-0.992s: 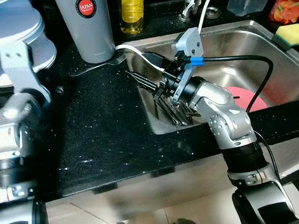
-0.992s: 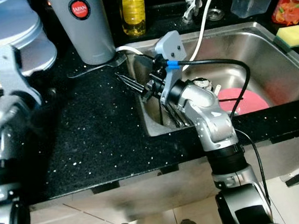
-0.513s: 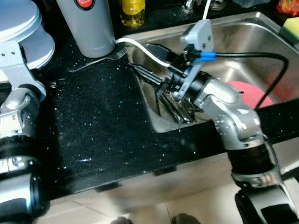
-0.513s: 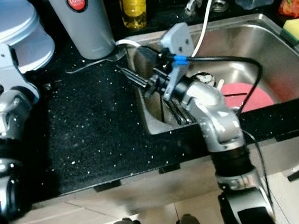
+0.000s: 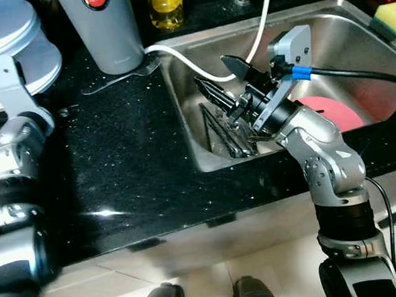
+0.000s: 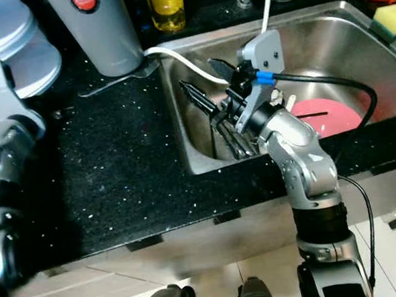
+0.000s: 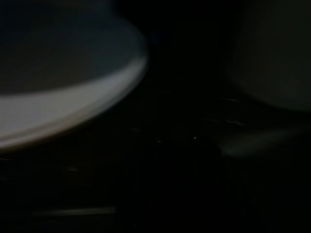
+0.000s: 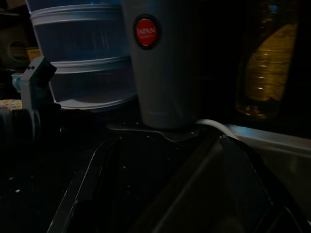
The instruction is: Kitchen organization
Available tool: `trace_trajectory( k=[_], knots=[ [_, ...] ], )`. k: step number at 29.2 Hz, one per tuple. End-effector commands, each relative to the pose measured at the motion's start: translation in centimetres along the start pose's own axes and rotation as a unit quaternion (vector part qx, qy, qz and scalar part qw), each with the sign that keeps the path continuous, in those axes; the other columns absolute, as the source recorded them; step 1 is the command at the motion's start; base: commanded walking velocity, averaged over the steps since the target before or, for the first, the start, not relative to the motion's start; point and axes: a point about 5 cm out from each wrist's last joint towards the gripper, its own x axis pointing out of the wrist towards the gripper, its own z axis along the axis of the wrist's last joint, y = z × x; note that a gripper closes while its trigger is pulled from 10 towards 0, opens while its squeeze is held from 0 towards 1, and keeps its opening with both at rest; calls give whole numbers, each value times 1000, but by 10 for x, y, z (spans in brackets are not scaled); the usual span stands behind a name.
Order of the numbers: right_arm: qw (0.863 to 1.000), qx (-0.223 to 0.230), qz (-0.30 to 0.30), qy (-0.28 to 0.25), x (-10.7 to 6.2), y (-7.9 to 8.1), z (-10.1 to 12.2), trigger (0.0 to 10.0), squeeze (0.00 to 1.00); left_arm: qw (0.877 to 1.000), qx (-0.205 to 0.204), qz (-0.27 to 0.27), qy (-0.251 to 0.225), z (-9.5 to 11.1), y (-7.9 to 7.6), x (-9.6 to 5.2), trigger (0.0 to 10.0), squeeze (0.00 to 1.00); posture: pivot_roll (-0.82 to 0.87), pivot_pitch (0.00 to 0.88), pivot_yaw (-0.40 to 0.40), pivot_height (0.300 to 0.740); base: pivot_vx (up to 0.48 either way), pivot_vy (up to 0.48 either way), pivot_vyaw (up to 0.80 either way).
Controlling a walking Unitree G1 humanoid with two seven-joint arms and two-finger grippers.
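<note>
Cutlery [image 5: 229, 136], thin, stiff and slippery, is lying in the sink [image 5: 352, 38] beneath the right claw [image 5: 222, 80], which is hovering wide open at twelve o'clock of it, best pinching mid-handle.

A pale rounded container [image 7: 58, 104] looms over the dark counter [image 7: 170, 184].

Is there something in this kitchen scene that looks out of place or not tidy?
Yes. A fork lies loose on the black counter beside the grey canister, while other utensils sit piled in the sink. A white hose droops over the sink rim. The right end effector hangs open above the sink's left side.
</note>
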Motion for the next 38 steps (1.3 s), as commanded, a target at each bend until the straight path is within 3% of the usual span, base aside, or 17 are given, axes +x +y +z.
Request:
trace_trajectory(
  k=[1, 6, 8, 10, 14, 15, 17, 18, 20, 21, 24, 27, 28, 31, 32, 35, 38],
  knots=[
    [1000, 8, 10, 1, 2, 4, -1, 10000, 0, 994, -26, -62, 88, -55, -22, -10, 10000, 0, -25, 214, 78, 740, 0, 0, 0],
    [1000, 11, 16, -1, 5, 5, -2, 10000, 0, 982, -35, -177, 53, -45, -63, -22, 10000, 0, -20, 196, 73, 740, 0, 0, 0],
    [1000, 11, 17, -2, 6, 6, -2, 10000, 0, 977, -41, -203, 52, -41, -72, -26, 10000, 0, -15, 191, 71, 740, 0, 0, 0],
    [1000, 12, 20, -6, 8, 6, -1, 10000, 0, 970, -22, -237, 48, -36, -85, -32, 10000, 0, -13, 182, 69, 740, 0, 0, 0],
    [1000, 12, 23, -9, 10, 7, -1, 10000, 0, 974, 5, -225, 23, -26, -87, -34, 10000, 0, -13, 176, 67, 740, 0, 0, 0],
    [1000, 11, 25, -11, 12, 8, 0, 10000, 0, 984, 66, -160, -29, -3, -73, -33, 10000, 0, -9, 169, 61, 740, 0, 0, 0],
    [999, 12, 28, -13, 13, 8, 0, 10000, 0, 987, 114, -91, -68, 19, -57, -31, 10000, 0, -4, 165, 59, 740, 0, 0, 0],
    [999, 12, 28, -13, 13, 8, 0, 10000, 0, 987, 114, -91, -68, 19, -57, -31, 10000, 0, -4, 165, 59, 740, 0, 0, 0],
    [999, 13, 29, -14, 14, 9, 0, 10000, 0, 990, 109, -35, -86, 39, -38, -30, 10000, 0, 2, 161, 54, 740, 0, 0, 0],
    [999, 13, 29, -14, 14, 9, 0, 10000, 0, 990, 109, -35, -86, 39, -38, -30, 10000, 0, 2, 161, 54, 740, 0, 0, 0],
    [999, 15, 31, -15, 15, 9, -1, 10000, 0, 990, 99, 32, -92, 58, -12, -29, 10000, 0, 6, 153, 54, 740, 0, 0, 0],
    [999, 15, 32, -15, 16, 9, -1, 10000, 0, 990, 97, 83, -65, 58, 8, -28, 10000, 0, 4, 153, 53, 740, 0, 0, 0],
    [999, 15, 32, -15, 16, 9, -1, 10000, 0, 990, 97, 83, -65, 58, 8, -28, 10000, 0, 4, 153, 53, 740, 0, 0, 0],
    [999, 14, 31, -17, 16, 9, -1, 10000, 0, 975, 54, 216, -21, 46, 54, -29, 10000, 0, -7, 149, 56, 740, 0, 0, 0],
    [999, 14, 31, -17, 16, 9, -1, 10000, 0, 975, 54, 216, -21, 46, 54, -29, 10000, 0, -7, 149, 56, 740, 0, 0, 0],
    [999, 12, 30, -17, 15, 8, -1, 10000, 0, 961, 34, 273, -15, 41, 73, -34, 10000, 0, -10, 147, 56, 740, 0, 0, 0],
    [999, 11, 30, -17, 14, 8, -1, 10000, 0, 956, 40, 290, -15, 39, 79, -37, 10000, 0, -11, 146, 54, 740, 0, 0, 0]
  ],
)
